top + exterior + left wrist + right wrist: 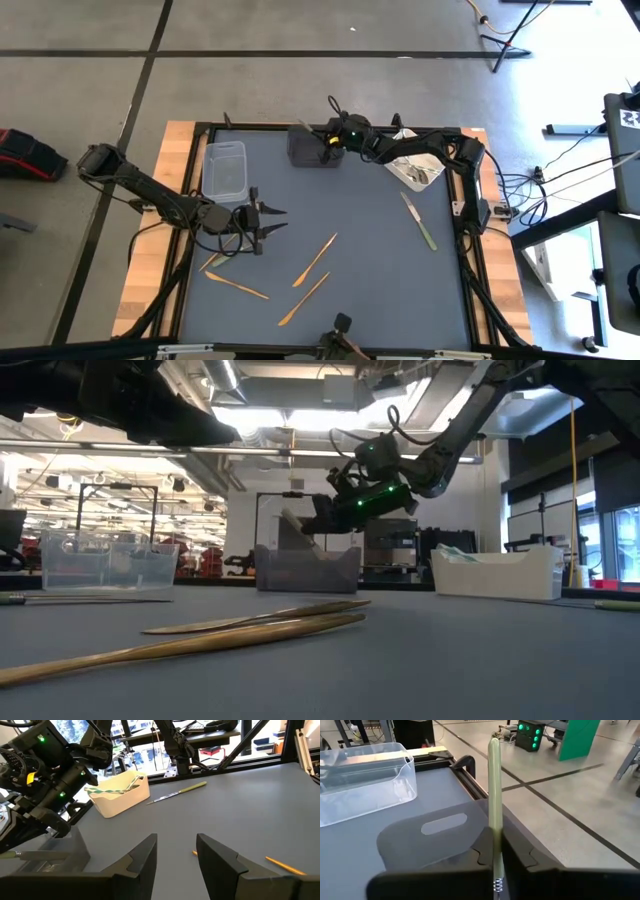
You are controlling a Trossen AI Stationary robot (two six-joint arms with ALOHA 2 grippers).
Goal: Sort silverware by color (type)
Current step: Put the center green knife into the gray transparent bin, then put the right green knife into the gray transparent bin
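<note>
My right gripper (328,140) is shut on a pale green-handled piece of silverware (493,790) over the dark grey tub (308,152) at the table's far side. My left gripper (272,222) hovers open near the left side, beside the clear tub (225,170). Several copper-gold pieces (315,258) lie flat on the mat in front of it and reach the low view (250,625). A pale green knife (420,220) lies flat toward the right. The white tub (120,795) holds more pale green pieces. My right gripper pinches the pale green piece between its two fingers (520,862), near one end of the handle (495,851). The rest of the piece sticks out past the fingertips, above the dark grey tub (435,835). Its other end is hidden behind the fingers.
Three tubs stand along the far edge: clear at the left, dark grey in the middle, white (415,165) at the right. The black table frame (470,250) and wooden boards border the mat. Bare mat lies between the copper pieces and the knife.
</note>
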